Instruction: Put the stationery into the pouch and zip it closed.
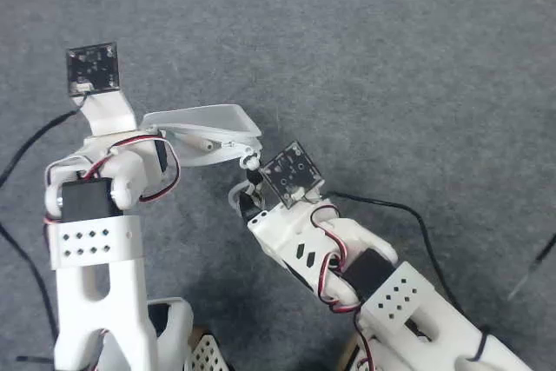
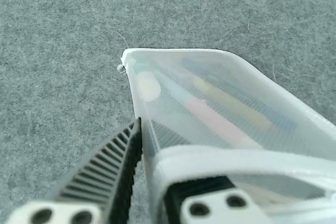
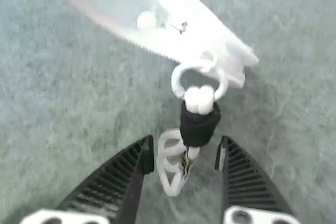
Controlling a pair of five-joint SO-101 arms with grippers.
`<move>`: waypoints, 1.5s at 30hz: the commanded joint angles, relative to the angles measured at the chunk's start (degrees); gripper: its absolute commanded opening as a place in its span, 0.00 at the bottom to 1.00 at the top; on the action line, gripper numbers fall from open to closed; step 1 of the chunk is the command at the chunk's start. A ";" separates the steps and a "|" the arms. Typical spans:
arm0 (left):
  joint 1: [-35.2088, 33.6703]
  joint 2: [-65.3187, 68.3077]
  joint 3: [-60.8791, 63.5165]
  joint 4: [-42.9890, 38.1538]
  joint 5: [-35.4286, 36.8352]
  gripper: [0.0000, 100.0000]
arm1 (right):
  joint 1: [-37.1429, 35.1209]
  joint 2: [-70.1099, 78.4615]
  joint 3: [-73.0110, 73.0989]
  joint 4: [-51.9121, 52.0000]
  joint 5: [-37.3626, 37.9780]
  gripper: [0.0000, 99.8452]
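1. Ribbed fingers [image 2: 118, 161] of the left gripper [image 2: 149, 145] are clamped on the near edge of the pouch [image 2: 220, 93]; stationery [image 2: 215, 121] is seen through its mesh wall.
2. Right wrist view: the right gripper [image 3: 184, 148] is held moderately apart, with the zip pull [image 3: 197, 114] hanging between its fingers; contact cannot be told.
3. High view: the pouch is spanned between both grippers over the grey table [image 1: 391, 67].

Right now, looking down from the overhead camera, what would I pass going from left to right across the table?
left arm → pouch, held up off the grey table → right arm
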 commanded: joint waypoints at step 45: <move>0.35 0.00 -0.48 -0.97 -0.35 0.01 | 3.21 -10.59 3.43 -5.32 10.46 0.01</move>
